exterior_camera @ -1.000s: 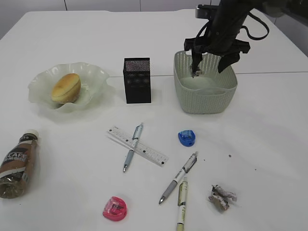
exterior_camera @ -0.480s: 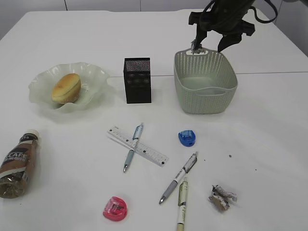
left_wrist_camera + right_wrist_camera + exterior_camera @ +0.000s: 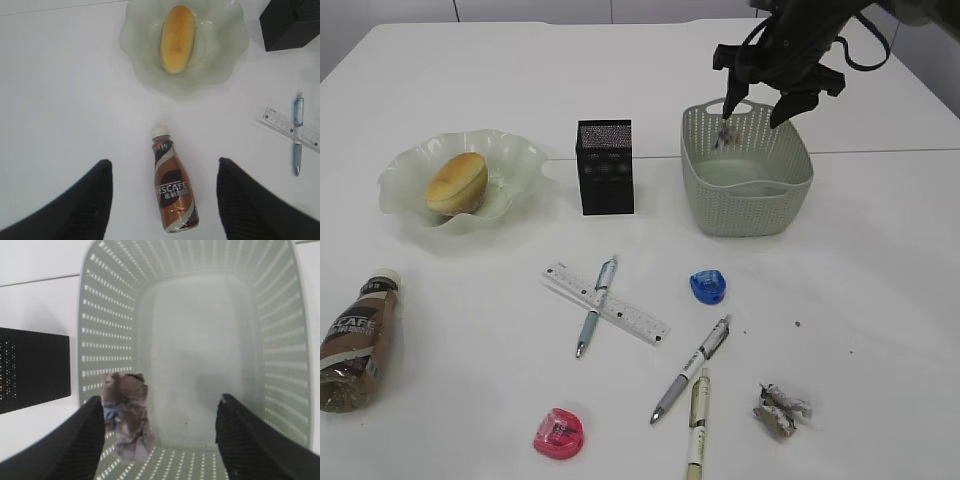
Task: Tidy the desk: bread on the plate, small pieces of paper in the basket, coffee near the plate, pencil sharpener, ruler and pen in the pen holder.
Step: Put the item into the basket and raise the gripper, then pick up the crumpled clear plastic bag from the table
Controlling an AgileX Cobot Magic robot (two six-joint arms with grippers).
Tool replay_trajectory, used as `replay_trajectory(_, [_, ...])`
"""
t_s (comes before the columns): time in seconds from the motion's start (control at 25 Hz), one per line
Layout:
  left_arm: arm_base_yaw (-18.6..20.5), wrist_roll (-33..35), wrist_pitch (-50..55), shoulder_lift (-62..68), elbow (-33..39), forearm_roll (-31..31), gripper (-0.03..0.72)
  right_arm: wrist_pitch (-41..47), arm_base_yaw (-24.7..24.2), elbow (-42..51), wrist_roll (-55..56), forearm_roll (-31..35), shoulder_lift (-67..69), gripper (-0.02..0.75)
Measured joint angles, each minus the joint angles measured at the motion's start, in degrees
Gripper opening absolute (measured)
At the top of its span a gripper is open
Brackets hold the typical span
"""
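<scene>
The white bench (image 3: 880, 260) spreads well below the right pincer (image 3: 764, 108), which hangs directly over the open mouth of the pale green woven basket (image 3: 745, 205). Its jaws stand apart, and in the right wrist view a crumpled scrap of paper (image 3: 127, 415) sits against the inner face of the left finger (image 3: 85, 445), over the basket's floor; whether it clings there or is falling free cannot be told. The step in hand looks like dropping paper into the basket. Far to that pincer's left, the frilled glass plate (image 3: 515, 165) already carries the bread roll (image 3: 457, 181), and the black mesh pen holder (image 3: 605, 167) stands between plate and basket. The left pincer (image 3: 162, 200), jaws wide apart and empty, hovers straight above the Nescafé coffee bottle (image 3: 172, 187) lying on its side, nearer than the plate. Well nearer than the right pincer lie the ruler (image 3: 607, 303), three pens (image 3: 693, 365), a blue sharpener (image 3: 708, 287), a pink sharpener (image 3: 558, 433) and a second paper wad (image 3: 780, 411). The next move probably calls for shaking the scrap clear, then reaching for that wad.
</scene>
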Motion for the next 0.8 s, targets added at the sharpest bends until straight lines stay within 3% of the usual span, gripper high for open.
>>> replay_trajectory(0.2, [0.0, 0.0, 0.0, 0.41, 0.0, 0.08, 0.475, 0.0, -0.26, 0.0, 0.19, -0.62, 0.56, 0.543])
replay_trajectory(0.8, [0.0, 0.0, 0.0, 0.83, 0.0, 0.22, 0.475, 0.12, -0.34, -1.73, -6.11, 2.79, -2.04, 0.544])
